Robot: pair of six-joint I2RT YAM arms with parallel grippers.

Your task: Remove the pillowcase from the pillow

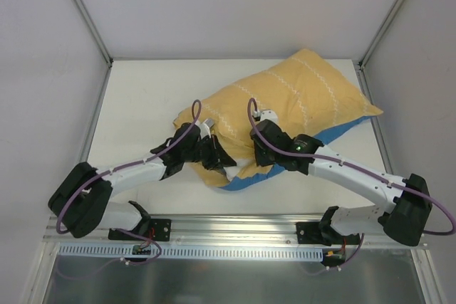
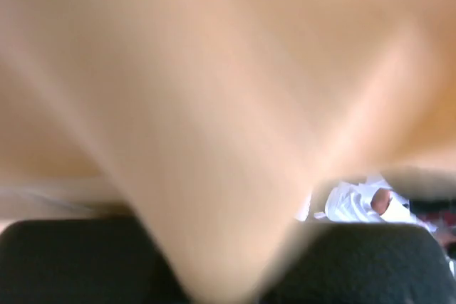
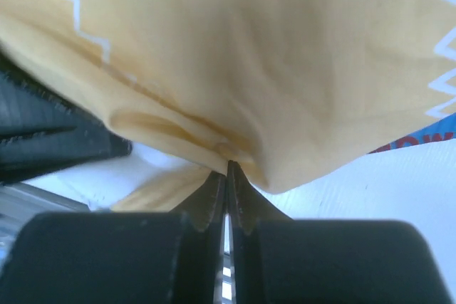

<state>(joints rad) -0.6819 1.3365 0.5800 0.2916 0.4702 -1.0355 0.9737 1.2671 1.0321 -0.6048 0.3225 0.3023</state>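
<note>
Both arms angle inward, right pincer (image 3: 228, 174) pinched tight on pillowcase (image 3: 285, 69), left pincer's (image 1: 212, 152) jaw tips hidden

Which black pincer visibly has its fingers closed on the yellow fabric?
The right pincer: its fingers meet on a fold of the yellow-orange fabric pillowcase. The left pincer's own view shows blurred cloth hiding its fingertips.
</note>
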